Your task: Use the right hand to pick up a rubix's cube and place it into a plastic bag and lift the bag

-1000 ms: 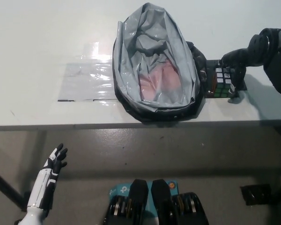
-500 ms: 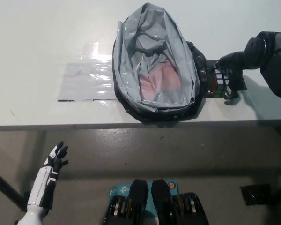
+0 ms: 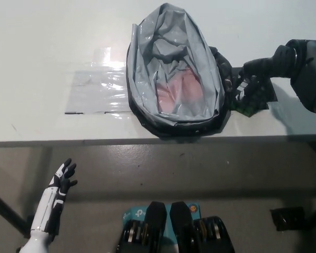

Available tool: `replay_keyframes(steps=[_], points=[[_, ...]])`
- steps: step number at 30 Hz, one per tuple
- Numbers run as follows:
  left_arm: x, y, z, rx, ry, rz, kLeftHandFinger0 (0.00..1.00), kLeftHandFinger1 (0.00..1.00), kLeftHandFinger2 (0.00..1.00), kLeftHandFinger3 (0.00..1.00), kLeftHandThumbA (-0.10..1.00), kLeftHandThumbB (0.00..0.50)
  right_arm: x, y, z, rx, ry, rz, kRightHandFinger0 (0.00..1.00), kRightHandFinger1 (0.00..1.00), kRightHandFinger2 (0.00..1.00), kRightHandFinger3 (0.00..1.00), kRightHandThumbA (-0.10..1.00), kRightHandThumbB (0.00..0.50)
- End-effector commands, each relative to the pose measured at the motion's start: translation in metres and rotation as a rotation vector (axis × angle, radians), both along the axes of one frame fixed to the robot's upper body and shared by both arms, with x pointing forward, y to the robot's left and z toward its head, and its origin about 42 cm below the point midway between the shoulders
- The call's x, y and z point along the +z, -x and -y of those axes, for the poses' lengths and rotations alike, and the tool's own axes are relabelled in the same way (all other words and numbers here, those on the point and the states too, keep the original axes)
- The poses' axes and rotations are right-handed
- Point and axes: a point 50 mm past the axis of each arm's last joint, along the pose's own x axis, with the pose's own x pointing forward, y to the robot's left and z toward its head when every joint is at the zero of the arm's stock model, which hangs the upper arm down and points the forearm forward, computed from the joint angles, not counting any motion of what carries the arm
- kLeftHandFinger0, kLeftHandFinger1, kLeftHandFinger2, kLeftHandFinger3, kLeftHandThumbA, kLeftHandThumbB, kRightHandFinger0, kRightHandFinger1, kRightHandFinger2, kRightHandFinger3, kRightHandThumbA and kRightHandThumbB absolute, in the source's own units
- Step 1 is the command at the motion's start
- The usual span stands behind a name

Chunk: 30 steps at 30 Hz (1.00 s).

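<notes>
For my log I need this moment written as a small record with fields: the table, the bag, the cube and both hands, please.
table: white table, front edge toward the robot
plastic bag: grey plastic bag, mouth open upward, lying on the table near its front edge
cube: rubix's cube, tilted, just right of the bag
right hand: black right hand closed over the cube, at the bag's right side
left hand: white left hand low at lower left, below the table edge, fingers apart, holding nothing
cube in bag: not yet
</notes>
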Motion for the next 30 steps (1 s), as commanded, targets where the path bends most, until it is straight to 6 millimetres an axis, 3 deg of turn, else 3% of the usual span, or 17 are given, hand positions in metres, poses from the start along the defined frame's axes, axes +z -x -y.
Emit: replay_keyframes(steps=[1,2,3,5,6,7,13,16,18,20,21,22,25,26,27,28,30], points=[[0.014,-0.007,-0.004,-0.013,-0.011,0.069,0.93,1.0,1.0,1.0,1.0,0.17,0.037,-0.009,-0.001,0.015,0.04,0.158,0.86,0.94,0.84,0.34,-0.1,0.269],[0.014,-0.007,-0.004,-0.013,-0.011,0.069,0.93,1.0,1.0,1.0,1.0,0.169,0.038,-0.009,0.0,0.021,0.051,0.163,0.74,0.8,0.71,0.37,-0.1,0.243],[0.014,-0.007,-0.004,-0.013,-0.01,0.069,0.93,1.0,1.0,1.0,1.0,0.169,0.038,-0.01,0.0,0.026,0.061,0.17,0.48,0.59,0.57,0.33,-0.1,0.233],[0.014,-0.007,-0.004,-0.013,-0.009,0.071,0.93,1.0,1.0,1.0,1.0,0.168,0.038,-0.01,0.001,0.032,0.072,0.182,0.33,0.5,0.5,0.34,-0.1,0.208],[0.013,-0.007,-0.004,-0.014,-0.008,0.072,0.93,1.0,1.0,1.0,1.0,0.168,0.038,-0.01,0.002,0.032,0.073,0.186,0.33,0.5,0.5,0.34,-0.1,0.208],[0.013,-0.008,-0.004,-0.015,-0.008,0.076,0.9,1.0,1.0,1.0,1.0,0.17,0.038,-0.01,0.003,0.023,0.075,0.19,0.08,0.3,0.37,0.36,-0.1,0.186],[0.016,-0.009,-0.003,-0.015,-0.015,0.079,0.88,1.0,1.0,1.0,1.0,0.167,0.041,-0.01,0.008,0.004,0.042,0.198,0.0,0.4,0.43,0.31,-0.1,0.162],[0.017,-0.01,-0.004,-0.015,-0.015,0.081,0.88,1.0,1.0,1.0,1.0,0.175,0.043,-0.011,0.012,-0.007,0.014,0.232,0.19,0.65,0.59,0.25,-0.1,0.126],[0.017,-0.011,-0.004,-0.015,-0.014,0.081,0.88,1.0,1.0,1.0,1.0,0.176,0.045,-0.011,0.014,-0.016,-0.003,0.246,0.19,0.67,0.61,0.24,-0.1,0.117],[0.017,-0.013,-0.005,-0.016,-0.017,0.084,0.87,1.0,1.0,1.0,1.0,0.177,0.048,-0.012,0.017,-0.033,-0.037,0.279,0.31,0.82,0.79,0.26,-0.1,0.127],[0.017,-0.013,-0.005,-0.016,-0.018,0.085,0.87,1.0,1.0,1.0,1.0,0.177,0.049,-0.012,0.018,-0.036,-0.045,0.288,0.31,0.82,0.79,0.26,-0.1,0.127],[0.017,-0.013,-0.005,-0.016,-0.019,0.085,0.86,1.0,1.0,1.0,1.0,0.182,0.049,-0.012,0.02,-0.041,-0.079,0.316,0.41,0.87,0.84,0.25,-0.1,0.152],[0.018,-0.013,-0.006,-0.015,-0.016,0.089,0.86,1.0,1.0,1.0,1.0,0.183,0.05,-0.013,0.025,-0.088,-0.161,0.411,0.55,0.87,0.89,0.34,-0.1,0.213],[0.018,-0.013,-0.005,-0.014,-0.015,0.09,0.86,1.0,1.0,1.0,1.0,0.183,0.051,-0.013,0.025,-0.103,-0.177,0.438,0.66,0.92,0.94,0.5,-0.08,0.224],[0.018,-0.014,-0.005,-0.014,-0.015,0.09,0.86,1.0,1.0,1.0,1.0,0.184,0.056,-0.013,0.026,-0.113,-0.203,0.465,0.83,1.0,1.0,0.86,0.22,0.273],[0.017,-0.013,-0.005,-0.012,-0.016,0.088,0.85,1.0,1.0,1.0,1.0,0.189,0.063,-0.013,0.028,-0.122,-0.241,0.49,0.95,1.0,1.0,1.0,0.45,0.322],[0.016,-0.011,-0.004,-0.01,-0.015,0.083,0.85,1.0,1.0,1.0,1.0,0.191,0.07,-0.013,0.029,-0.117,-0.265,0.507,1.0,1.0,1.0,1.0,0.63,0.372]])
